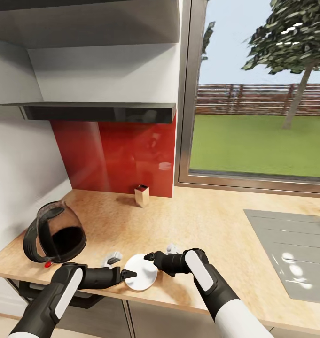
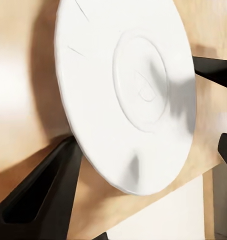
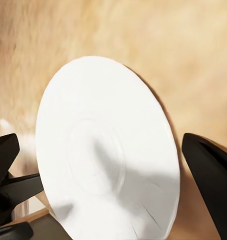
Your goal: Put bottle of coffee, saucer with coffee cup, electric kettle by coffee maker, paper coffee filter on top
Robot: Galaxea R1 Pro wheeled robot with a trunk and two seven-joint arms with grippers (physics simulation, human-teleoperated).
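The saucer lies flat at the worktop's front edge, between both claws. The left claw and right claw each stand apart, fingers flanking the rim. The kettle leans tilted nearby on the left; a small box stands well behind.

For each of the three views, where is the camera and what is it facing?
Head view: above, facing down over the countertop; both arms, left tool, right tool, the electric kettle.
Left wrist view: along its fingers at the saucer.
Right wrist view: along its fingers, same saucer.
All share the saucer.
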